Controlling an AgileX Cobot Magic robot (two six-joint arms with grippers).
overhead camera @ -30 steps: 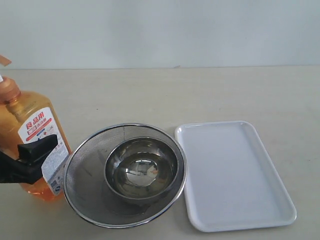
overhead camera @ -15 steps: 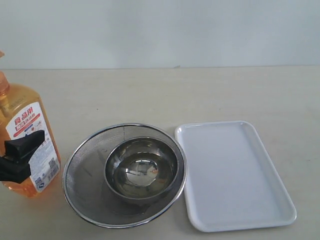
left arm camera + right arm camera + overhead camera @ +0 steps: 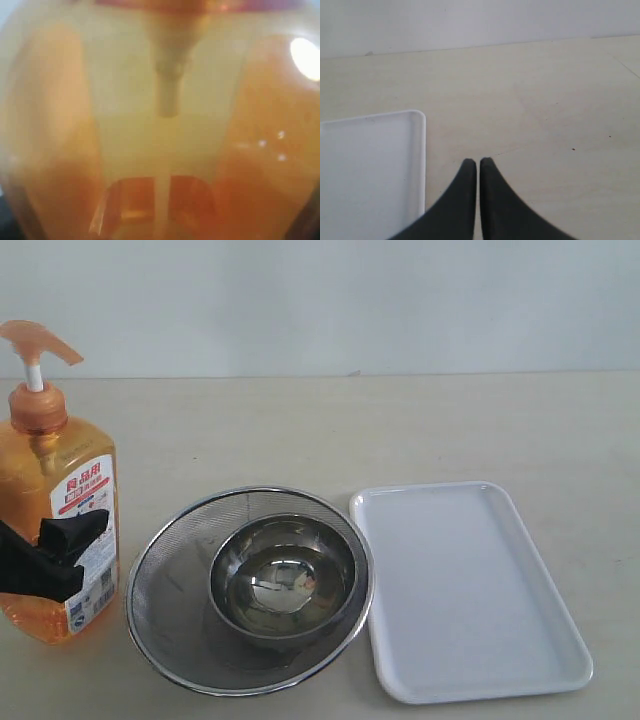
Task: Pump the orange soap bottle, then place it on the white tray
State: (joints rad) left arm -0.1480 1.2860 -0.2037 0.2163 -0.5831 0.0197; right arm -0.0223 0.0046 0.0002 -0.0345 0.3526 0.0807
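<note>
**Orange bottle in the left gripper, white tray far to its right**

At the far left the orange soap bottle (image 3: 45,480) stands upright. It is translucent and flat-sided, with an orange pump head (image 3: 40,340) on a white stem. The left gripper (image 3: 62,545) clasps it with jaws spread wide, one matte black finger across the label. Just beside it sits a round steel mesh strainer (image 3: 165,605), with a small shiny steel bowl (image 3: 232,575) nested inside. The white tray (image 3: 470,590), smooth with rounded corners and a low rim, lies beside the strainer and well apart from the bottle. The right gripper (image 3: 478,167), its tapered black fingers pressed together, is over the beige table (image 3: 545,110) beside the tray's corner.
</note>
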